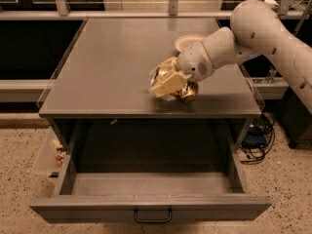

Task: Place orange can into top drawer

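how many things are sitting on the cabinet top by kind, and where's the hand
cans: 0, the orange can is held above the front right of the cabinet top
bowls: 1, the pale bowl, farther back, partly hidden by the arm
total: 1
The hand is holding the orange can just above the cabinet top.

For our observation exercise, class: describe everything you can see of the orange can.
The orange can shows only as a shiny golden-brown patch, held low over the grey cabinet top near its front edge. The cream gripper sits over it, hiding most of it; its pose is unclear. It is not in the open top drawer below.
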